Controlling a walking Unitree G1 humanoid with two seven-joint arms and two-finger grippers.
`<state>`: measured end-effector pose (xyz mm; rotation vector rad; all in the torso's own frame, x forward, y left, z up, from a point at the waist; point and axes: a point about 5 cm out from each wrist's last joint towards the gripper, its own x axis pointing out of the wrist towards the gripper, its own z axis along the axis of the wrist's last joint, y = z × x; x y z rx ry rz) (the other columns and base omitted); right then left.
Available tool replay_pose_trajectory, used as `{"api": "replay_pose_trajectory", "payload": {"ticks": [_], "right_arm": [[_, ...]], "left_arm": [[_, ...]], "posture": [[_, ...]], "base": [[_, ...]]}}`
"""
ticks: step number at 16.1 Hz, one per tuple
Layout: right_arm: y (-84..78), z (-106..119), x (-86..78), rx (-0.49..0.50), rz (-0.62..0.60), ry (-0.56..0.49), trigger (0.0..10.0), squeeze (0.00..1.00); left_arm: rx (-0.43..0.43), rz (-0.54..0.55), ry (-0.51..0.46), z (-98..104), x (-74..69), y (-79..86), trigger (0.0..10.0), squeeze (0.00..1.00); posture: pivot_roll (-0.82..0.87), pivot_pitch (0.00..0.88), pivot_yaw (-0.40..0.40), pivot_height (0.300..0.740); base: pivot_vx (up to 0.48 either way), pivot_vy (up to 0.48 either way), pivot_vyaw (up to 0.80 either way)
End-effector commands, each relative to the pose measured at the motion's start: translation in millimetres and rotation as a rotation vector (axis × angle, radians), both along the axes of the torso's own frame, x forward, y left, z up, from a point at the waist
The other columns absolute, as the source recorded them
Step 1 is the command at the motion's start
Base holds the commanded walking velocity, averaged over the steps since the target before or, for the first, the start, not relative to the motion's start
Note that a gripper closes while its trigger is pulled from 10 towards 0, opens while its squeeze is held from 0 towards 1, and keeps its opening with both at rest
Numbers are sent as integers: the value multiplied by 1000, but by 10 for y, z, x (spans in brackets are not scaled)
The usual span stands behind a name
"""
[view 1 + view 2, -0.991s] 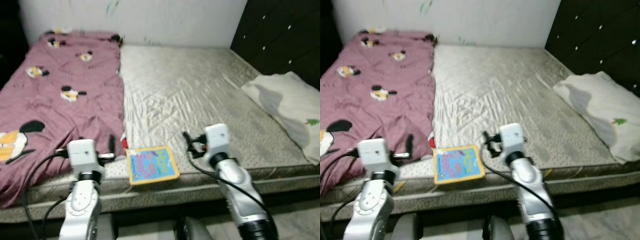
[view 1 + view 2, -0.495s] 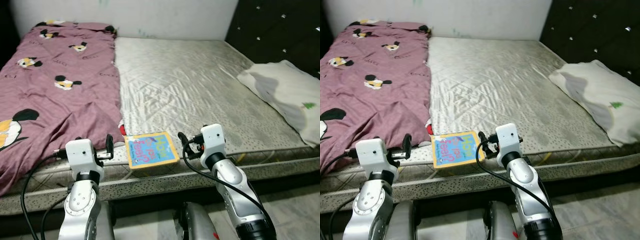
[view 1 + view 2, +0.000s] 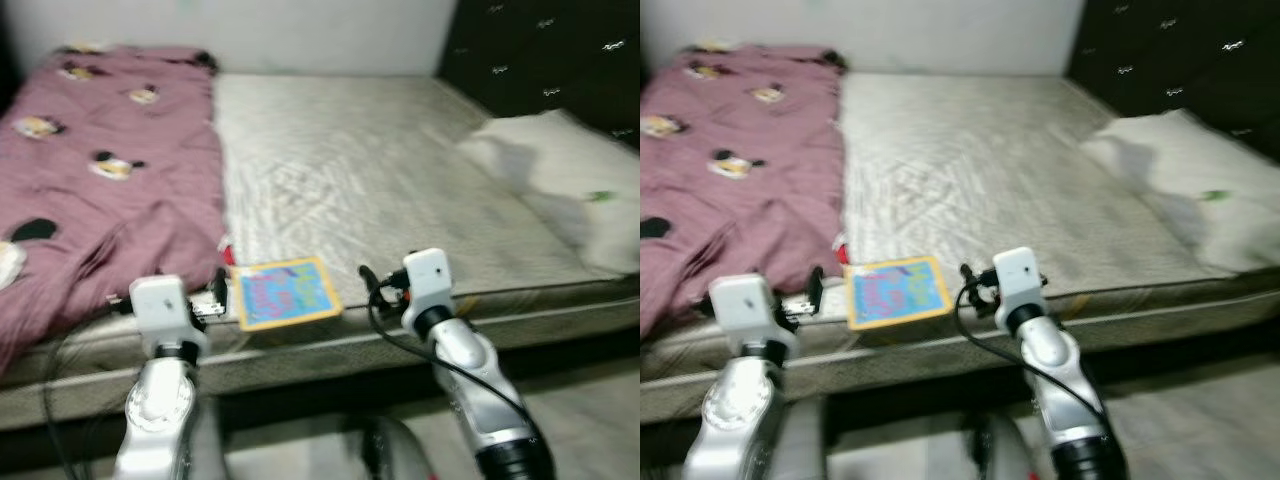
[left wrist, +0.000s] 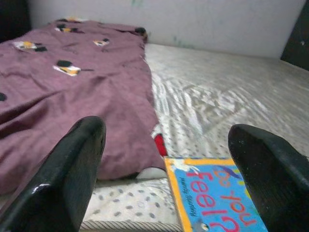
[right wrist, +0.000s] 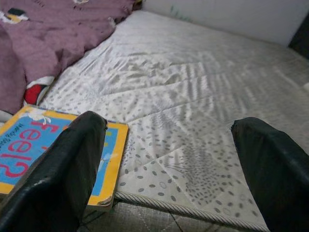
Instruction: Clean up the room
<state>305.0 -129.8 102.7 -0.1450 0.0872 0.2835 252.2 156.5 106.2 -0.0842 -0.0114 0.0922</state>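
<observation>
Nearest the camera, the two silver arms reach forward over the near edge of the bed point(image 3: 330, 345). The left pincer point(image 4: 166, 159) hangs just above the mattress edge with its black fingers point(image 4: 72, 169) spread wide apart, holding nothing; between them the wrist view takes in the corner of the book and the hem of the blanket. The right pincer point(image 5: 169, 159) hovers over the same edge, a little to the right of the book, its fingers point(image 5: 270, 164) likewise set well apart and empty. Between the two arms lies the picture book point(image 3: 285, 292), flat on the mattress right at the near edge, its cover blue with a yellow border and red lettering. Just beyond its left corner a small red and white thing point(image 4: 158, 143) peeps out from under the blanket, too little of it showing to tell what it is. The purple blanket point(image 3: 100, 190), printed with cartoon figures, covers the left part of the bed and is rumpled along its near hem. The rest of the mattress point(image 3: 360, 160) is bare, quilted and grey. Farther right a white pillow point(image 3: 555, 170) rests against the dark tufted headboard point(image 3: 540, 50), and a pale wall point(image 3: 300, 30) runs behind the bed. The head views are somewhat blurred.
</observation>
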Motion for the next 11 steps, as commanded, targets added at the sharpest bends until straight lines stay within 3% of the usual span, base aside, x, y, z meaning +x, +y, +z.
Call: {"api": "replay_pose_trajectory", "payload": {"ticks": [1, 3, 10, 11], "right_arm": [[42, 38, 27, 12, 11, -12, 10000, 0], [42, 37, 32, 11, 11, -13, 10000, 0], [46, 36, 37, -4, 19, -18, 10000, 0], [50, 40, 31, -8, 28, -25, 10000, 0]], "left_arm": [[10, 9, -18, 49, 21, 40, 10000, 0], [7, 15, -11, 43, 24, 43, 10000, 0], [0, 43, 6, 18, 38, 70, 10000, 0], [-1, 48, 8, 16, 40, 71, 10000, 0]], "posture": [[6, 0, -90, 535], [7, 0, -90, 535], [7, 0, -89, 535], [7, 0, -89, 535]], "base": [[352, 0, 0], [293, 0, 0], [0, 0, 0], [0, 0, 800]]}}
